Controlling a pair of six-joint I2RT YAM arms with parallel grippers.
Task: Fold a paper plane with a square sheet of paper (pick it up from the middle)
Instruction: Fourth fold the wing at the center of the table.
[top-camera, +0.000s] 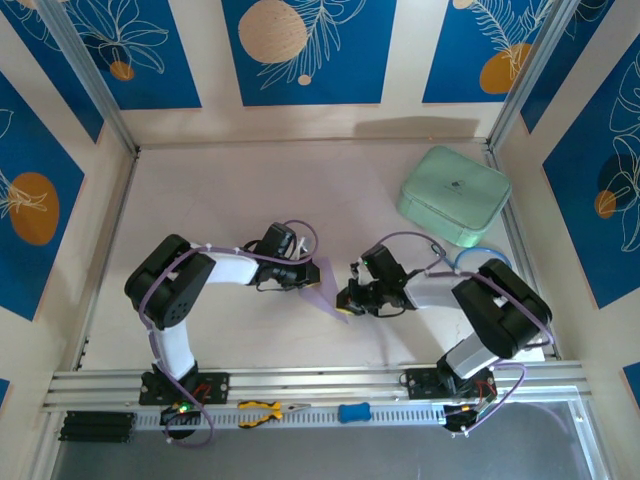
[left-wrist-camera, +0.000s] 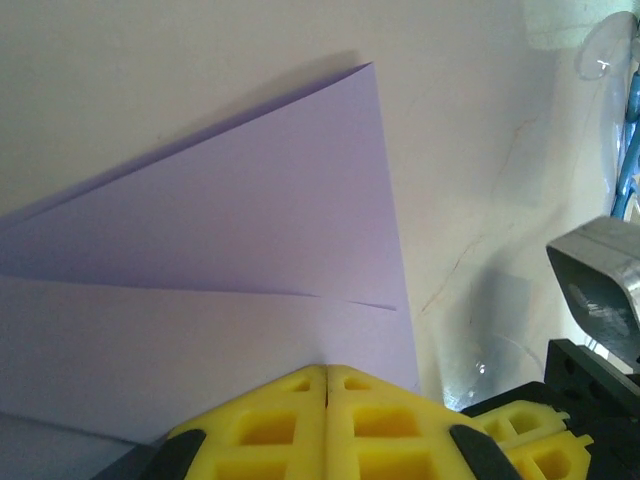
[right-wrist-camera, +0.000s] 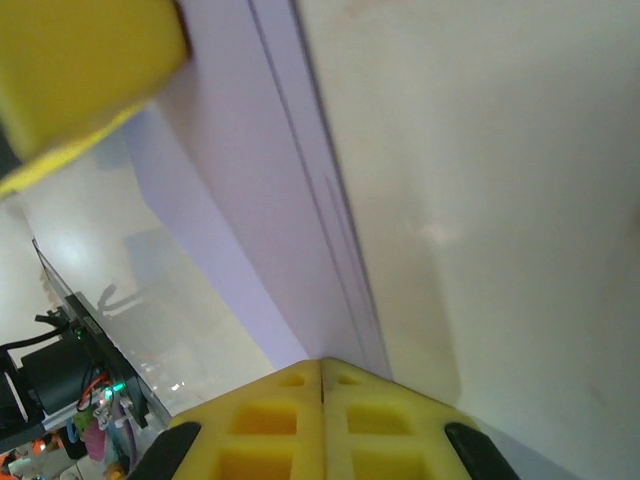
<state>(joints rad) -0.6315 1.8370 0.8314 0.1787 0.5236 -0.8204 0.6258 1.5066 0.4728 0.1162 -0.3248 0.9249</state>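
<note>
Sheet of paper (left-wrist-camera: 250, 200) thin, matt, smooth w/ crisp creases; left gripper (left-wrist-camera: 327, 372) fingers (left-wrist-camera: 390, 425) yellow moulded plastic; table (top-camera: 250, 190) matt; mint case (top-camera: 455, 195) smooth plastic; rail (top-camera: 320, 378) brushed alu.

Left hand (top-camera: 307, 277) holds and right hand (top-camera: 349, 297) presses lavender paper (top-camera: 327, 286).

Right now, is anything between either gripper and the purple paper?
Nothing visible does. The left gripper and the right gripper are both shut with their tips right at the folded paper, no object between. The green case sits apart, toward the far right corner.
</note>
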